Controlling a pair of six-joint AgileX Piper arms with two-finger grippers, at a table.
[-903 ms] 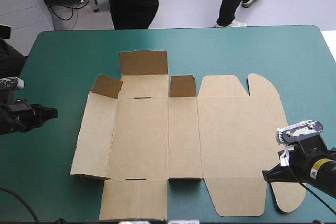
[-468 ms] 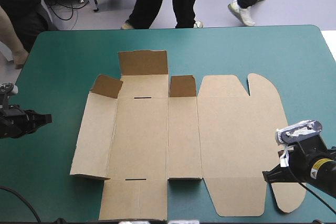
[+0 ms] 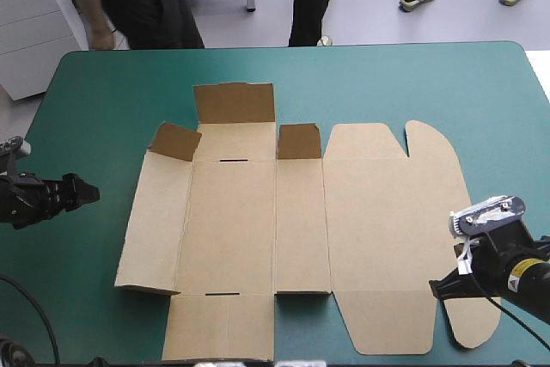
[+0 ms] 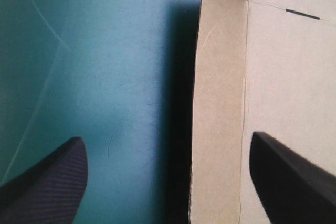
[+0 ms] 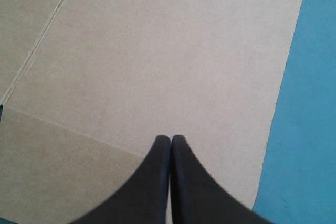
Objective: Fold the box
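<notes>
The brown box (image 3: 301, 229) lies as a cut sheet on the teal-green cover (image 3: 103, 100). Its left wall is slightly raised, and the small flaps at the far end stand up. My left gripper (image 3: 84, 191) hovers left of the sheet and points at it. In the left wrist view this gripper (image 4: 167, 139) is open, with the box's left edge (image 4: 220, 103) ahead between the fingers. My right gripper (image 3: 438, 288) is shut over the rounded lid panel near the front right. The right wrist view shows its tips (image 5: 170, 139) together above bare board (image 5: 157, 51).
Bare teal-green cover (image 4: 105, 77) runs between the left gripper and the box. A narrow strip of cover (image 5: 310, 103) shows beyond the lid's right edge. The sheet's front flaps reach close to the table's near edge (image 3: 219, 354).
The left gripper has opened from shut and shifted slightly near the table's left edge. The right gripper and the box have not moved.
</notes>
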